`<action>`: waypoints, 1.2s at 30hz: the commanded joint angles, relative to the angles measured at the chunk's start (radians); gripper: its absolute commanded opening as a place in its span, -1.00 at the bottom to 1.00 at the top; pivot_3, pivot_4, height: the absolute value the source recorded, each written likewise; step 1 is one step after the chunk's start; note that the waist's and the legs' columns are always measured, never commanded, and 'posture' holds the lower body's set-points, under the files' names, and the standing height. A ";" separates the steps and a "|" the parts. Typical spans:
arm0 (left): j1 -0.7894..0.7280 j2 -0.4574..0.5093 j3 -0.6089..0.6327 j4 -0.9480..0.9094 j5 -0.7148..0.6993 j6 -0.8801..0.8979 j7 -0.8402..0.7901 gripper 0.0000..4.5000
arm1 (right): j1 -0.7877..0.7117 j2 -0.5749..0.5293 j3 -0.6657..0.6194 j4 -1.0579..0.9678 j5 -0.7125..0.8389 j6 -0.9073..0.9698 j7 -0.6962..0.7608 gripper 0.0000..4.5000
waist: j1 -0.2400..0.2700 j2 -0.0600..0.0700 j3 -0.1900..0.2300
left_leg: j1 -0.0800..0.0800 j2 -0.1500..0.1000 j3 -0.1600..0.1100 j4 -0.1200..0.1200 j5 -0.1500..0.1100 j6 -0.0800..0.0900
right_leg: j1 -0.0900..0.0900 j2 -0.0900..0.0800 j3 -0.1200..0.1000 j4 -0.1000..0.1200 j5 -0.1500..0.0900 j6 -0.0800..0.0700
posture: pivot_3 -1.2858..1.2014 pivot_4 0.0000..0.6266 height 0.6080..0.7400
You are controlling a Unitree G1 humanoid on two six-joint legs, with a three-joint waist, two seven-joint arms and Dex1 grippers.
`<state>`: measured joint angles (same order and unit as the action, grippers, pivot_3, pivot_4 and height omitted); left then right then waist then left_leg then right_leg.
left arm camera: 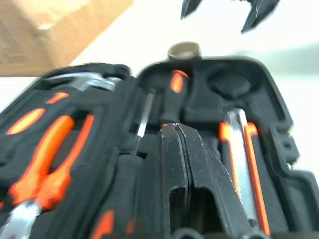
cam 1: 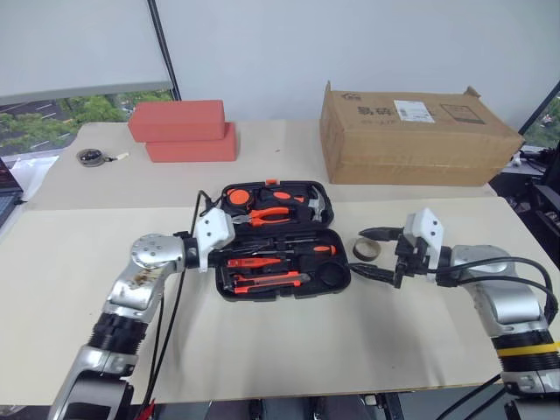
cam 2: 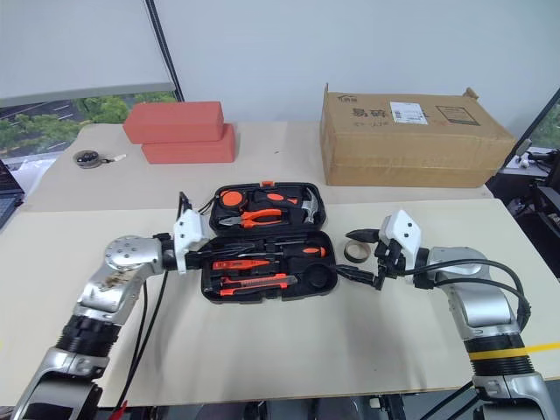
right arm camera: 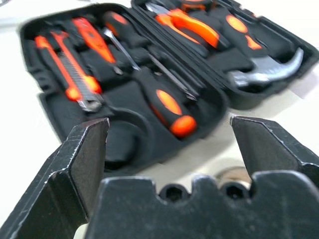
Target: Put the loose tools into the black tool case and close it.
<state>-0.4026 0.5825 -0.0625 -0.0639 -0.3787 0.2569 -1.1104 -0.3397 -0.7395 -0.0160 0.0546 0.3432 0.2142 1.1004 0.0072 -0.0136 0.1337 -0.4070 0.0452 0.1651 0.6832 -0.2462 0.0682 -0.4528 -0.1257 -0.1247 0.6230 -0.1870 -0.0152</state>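
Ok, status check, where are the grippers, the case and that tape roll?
Left gripper shut, over the open case. Right gripper open, empty, by tape roll on table. Nothing in the way.

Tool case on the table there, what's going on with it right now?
The robot is packing the black tool case, which lies open on the table. Screwdrivers and the utility knife already sit in its recesses, while the round recess is empty. The tape roll is outside on the table, just right of the case. The right hand is open beside the roll. The left hand is over the case's left end, holding nothing visible.
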 commanded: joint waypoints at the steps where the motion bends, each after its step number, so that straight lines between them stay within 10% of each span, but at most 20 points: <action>1: 0.022 0.039 0.095 -0.189 -0.150 0.166 0.046 -0.37 | -0.025 -0.036 -0.036 0.041 -0.011 -0.051 0.030 1.00 | 0.001 -0.002 0.001 | 0.000 0.000 0.000 0.000 -0.001 0.000 | 0.000 0.000 0.000 -0.002 -0.001 0.001 | 0.03 -0.52 0.58; 9: 0.057 0.130 0.243 -0.327 -0.332 0.382 0.128 0.95 | -0.047 -0.061 -0.020 0.101 -0.040 -0.070 0.067 1.00 | 0.003 -0.003 0.004 | 0.003 0.000 -0.001 -0.001 -0.003 0.001 | 0.008 0.000 0.000 -0.009 -0.005 0.010 | 0.03 -0.52 0.58; 36: 0.097 0.330 0.286 -0.368 -0.414 0.423 -0.006 0.98 | -0.234 -0.110 0.142 0.219 -0.234 0.046 0.170 1.00 | 0.002 -0.002 0.007 | 0.006 0.000 -0.002 -0.002 -0.007 -0.009 | 0.011 0.003 0.000 -0.009 -0.005 0.009 | 0.03 -0.52 0.58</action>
<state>-0.2976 0.9002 0.2149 -0.4182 -0.7910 0.6996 -1.1063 -0.5486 -0.8416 0.1282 0.2901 0.1196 0.2588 1.2742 0.0092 -0.0152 0.1407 -0.4008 0.0455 0.1628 0.6815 -0.2527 0.0592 -0.4422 -0.1231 -0.1250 0.6138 -0.1916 -0.0060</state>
